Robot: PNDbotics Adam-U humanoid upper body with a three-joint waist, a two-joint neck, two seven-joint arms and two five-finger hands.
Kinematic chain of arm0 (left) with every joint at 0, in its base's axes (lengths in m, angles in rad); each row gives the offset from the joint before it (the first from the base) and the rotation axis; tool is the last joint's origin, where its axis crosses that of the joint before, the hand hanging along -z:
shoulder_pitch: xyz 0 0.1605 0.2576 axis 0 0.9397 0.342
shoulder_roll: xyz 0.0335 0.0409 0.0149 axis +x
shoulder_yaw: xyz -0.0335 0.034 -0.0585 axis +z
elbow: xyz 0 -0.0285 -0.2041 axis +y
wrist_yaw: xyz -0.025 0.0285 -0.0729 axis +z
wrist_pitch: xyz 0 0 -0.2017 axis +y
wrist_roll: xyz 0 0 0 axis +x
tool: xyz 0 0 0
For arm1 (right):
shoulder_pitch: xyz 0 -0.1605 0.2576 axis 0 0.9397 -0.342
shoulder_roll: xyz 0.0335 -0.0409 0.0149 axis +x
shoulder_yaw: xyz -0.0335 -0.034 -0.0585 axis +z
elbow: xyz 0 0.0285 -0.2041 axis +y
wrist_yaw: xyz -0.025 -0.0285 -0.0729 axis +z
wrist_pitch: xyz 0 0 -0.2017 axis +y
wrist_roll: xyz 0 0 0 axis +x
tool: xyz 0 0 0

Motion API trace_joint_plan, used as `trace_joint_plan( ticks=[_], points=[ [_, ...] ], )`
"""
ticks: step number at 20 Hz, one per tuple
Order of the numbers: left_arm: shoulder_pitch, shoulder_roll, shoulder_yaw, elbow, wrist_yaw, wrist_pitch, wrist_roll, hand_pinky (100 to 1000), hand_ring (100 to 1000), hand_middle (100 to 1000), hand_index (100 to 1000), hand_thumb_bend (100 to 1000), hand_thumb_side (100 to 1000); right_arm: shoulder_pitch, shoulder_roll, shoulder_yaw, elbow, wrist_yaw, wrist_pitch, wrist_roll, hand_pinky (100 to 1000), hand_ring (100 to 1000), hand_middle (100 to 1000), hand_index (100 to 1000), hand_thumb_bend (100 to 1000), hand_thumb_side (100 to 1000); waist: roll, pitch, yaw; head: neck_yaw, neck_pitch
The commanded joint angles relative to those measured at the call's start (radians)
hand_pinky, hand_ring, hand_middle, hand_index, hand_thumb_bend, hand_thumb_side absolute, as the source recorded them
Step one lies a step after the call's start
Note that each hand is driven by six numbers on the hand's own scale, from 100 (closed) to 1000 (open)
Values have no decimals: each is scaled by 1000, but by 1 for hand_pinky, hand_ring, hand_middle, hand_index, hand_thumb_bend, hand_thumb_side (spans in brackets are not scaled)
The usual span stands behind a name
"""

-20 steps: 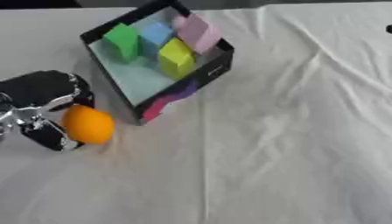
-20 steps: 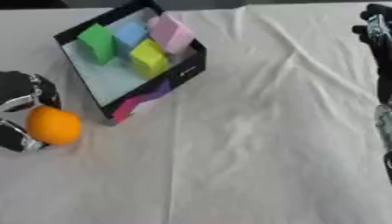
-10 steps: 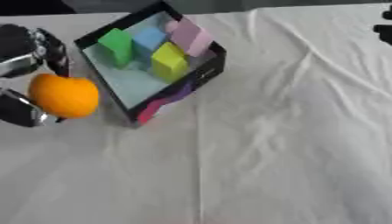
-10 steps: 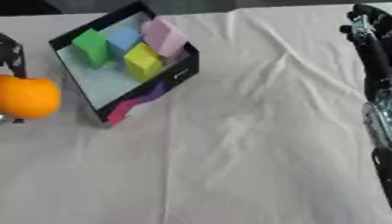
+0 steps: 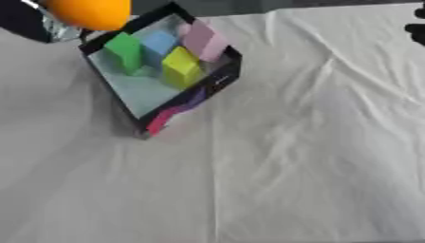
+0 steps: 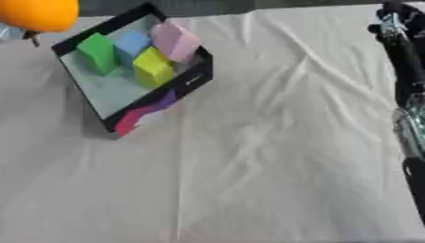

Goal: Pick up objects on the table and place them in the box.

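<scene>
Since a second ago, orange (image 5: 88, 11) lifted from the cloth to the top left, above the box's (image 5: 192, 97) left corner, carried by my left hand (image 5: 33, 21), mostly cut off; fingers indiscernible. Near: wrinkled white tablecloth (image 5: 307, 166); farther, box holding green, blue, yellow, pink blocks. Right hand (image 6: 397, 23) at right edge, finger state unclear; dark strip beyond.

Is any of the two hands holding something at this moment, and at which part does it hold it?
The left hand carries the orange at the top left, beside the box. Its contact with the fruit is hidden, so the place of hold cannot be told. The right hand holds nothing.
</scene>
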Motion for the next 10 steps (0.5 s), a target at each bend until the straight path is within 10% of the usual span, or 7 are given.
trace_joint_plan(
  ticks=[1,10],
  points=[
    [-69,-78,1,199,-95,-22,40,588,591,508,519,371,100,-17,-25,-3,-26,-5,2,4,867,751,755,797,100,629,0,-31,-5,10,-15],
    [-208,-314,81,693,-282,-113,251,633,610,527,542,341,100,-42,2,12,-26,-9,4,18,866,751,755,796,100,636,-6,-16,-31,42,-38]
  ],
)
